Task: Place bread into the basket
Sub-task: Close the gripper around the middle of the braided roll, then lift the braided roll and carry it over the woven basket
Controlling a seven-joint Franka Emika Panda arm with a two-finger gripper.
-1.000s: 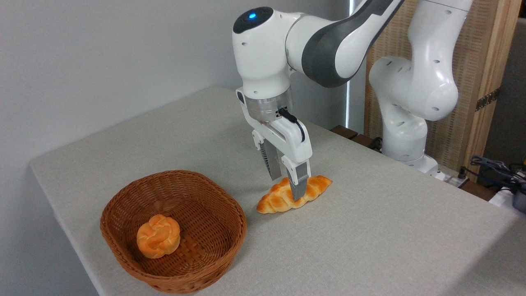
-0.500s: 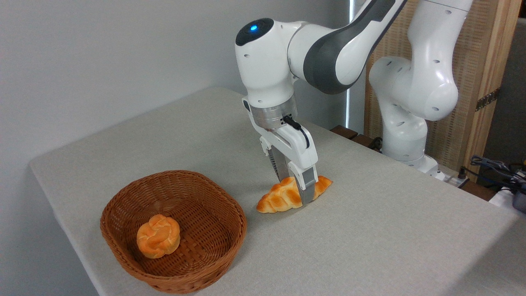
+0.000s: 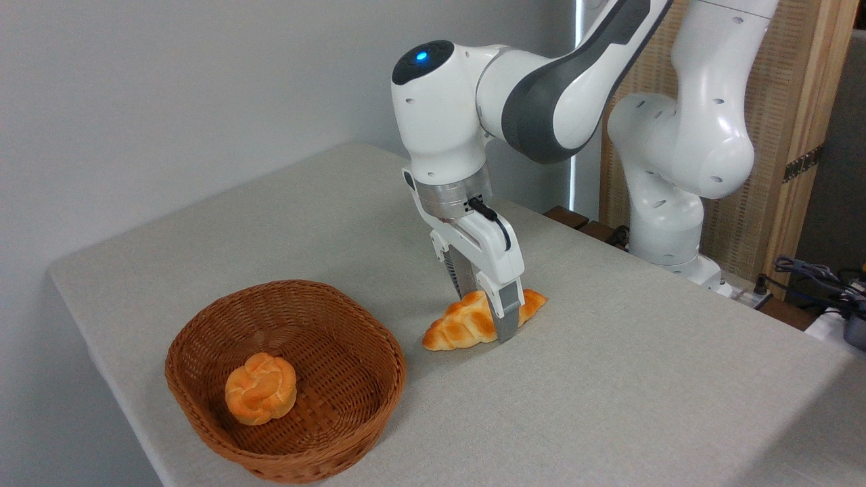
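Observation:
The bread, a golden braided loaf, lies on the grey table just right of the basket. My gripper is down over the loaf's right half. One finger stands in front of the loaf with its tip near the table, and the other stands behind it, its tip hidden by the loaf. The jaws are open and straddle the loaf. The brown wicker basket sits at the front left of the table and holds a small round knotted bun.
The table ends close by the basket on the left. The arm's white base stands at the back right, with cables and a wooden panel beyond it.
The gripper has come down and shifted slightly right, so its fingers now reach lower on either side of the loaf. The bread and the basket have stayed put.

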